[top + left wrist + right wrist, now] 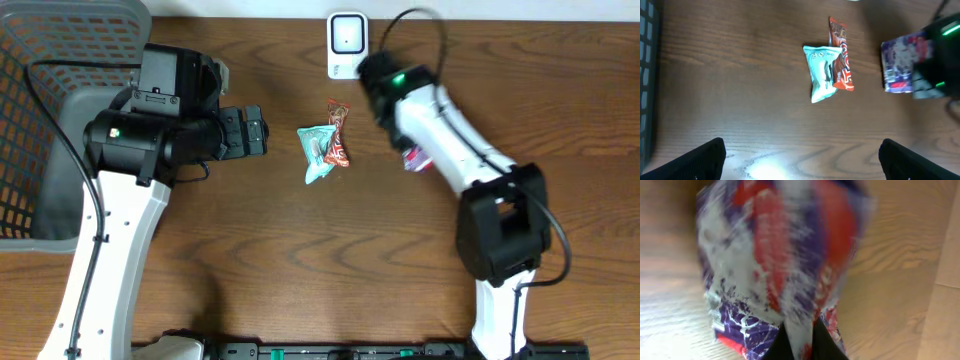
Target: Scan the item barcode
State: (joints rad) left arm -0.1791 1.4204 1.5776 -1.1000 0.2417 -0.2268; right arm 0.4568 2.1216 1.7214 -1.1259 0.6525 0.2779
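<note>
The purple-and-red packet (785, 255) was clamped in the closed right gripper (799, 341). The left gripper (802, 157) was held fully open and empty near the teal packet (821, 72).

text: none legible | red wrapper (842, 55), purple packet (780, 255): print blurred

A teal packet (318, 155) touches a red packet (340, 140) on the wooden table (300, 255); a grey basket (70, 40) stands apart.
</note>
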